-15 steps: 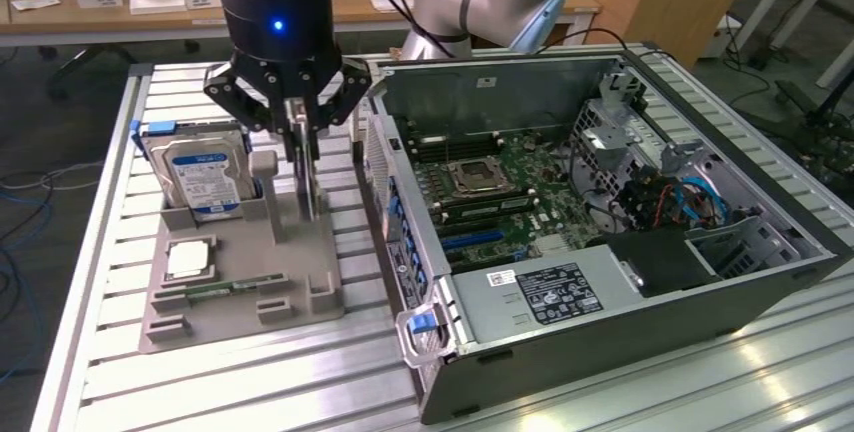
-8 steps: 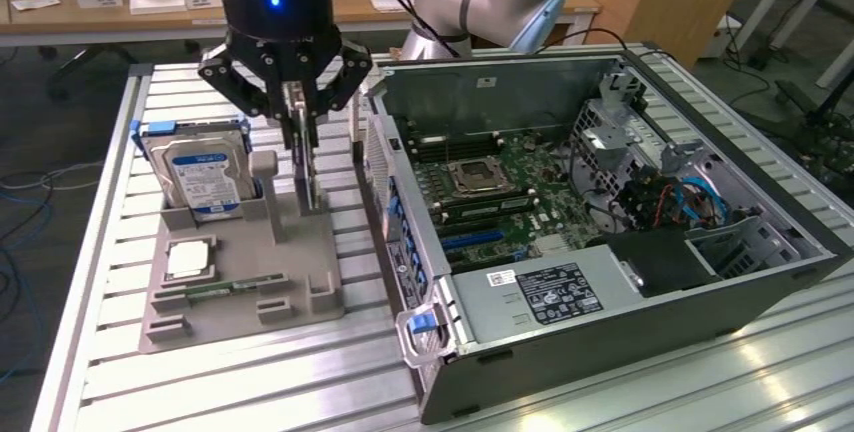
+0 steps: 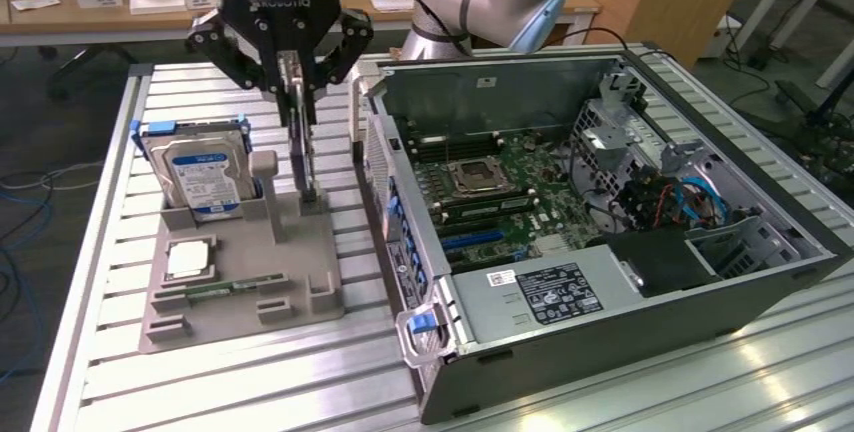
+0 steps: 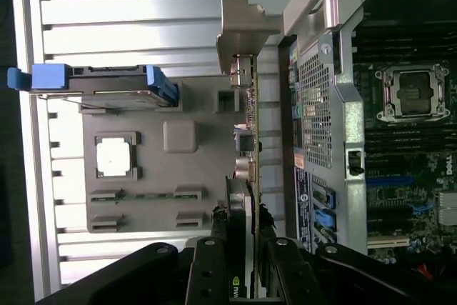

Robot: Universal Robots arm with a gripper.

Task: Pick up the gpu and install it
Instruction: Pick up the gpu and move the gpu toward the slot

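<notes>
1. The exterior view gives the whole layout. A grey plastic parts tray (image 3: pixel 304 264) sits on the ribbed aluminium table (image 3: pixel 227 397), and just beside it, on the exterior view's right, is the open grey steel computer case (image 3: pixel 601 324) with its green motherboard (image 3: pixel 514 187) exposed.
2. The wrist view looks straight down the card's top edge. It shows a silver metal end bracket (image 4: pixel 239 23), a brownish circuit-board strip and a dark cooler with a small green logo near the fingers (image 4: pixel 209 271).
3. The gpu (image 3: pixel 307 157), a thin flat rectangular card, stands upright on edge at the side of the tray nearest the case. Its lower edge is down at the tray.
4. The black metal gripper (image 3: pixel 299 87) is directly above the card. Its jaws are closed onto the card's upper edge, one finger against each face.
5. A silver hard drive with a blue label and blue plastic rails (image 3: pixel 200 177) stands upright at the tray's far side.
6. A square silver processor chip (image 3: pixel 187 257) lies flat in a moulded recess, and a slim green memory stick (image 3: pixel 238 287) stands on its long edge in slotted holders.
</notes>
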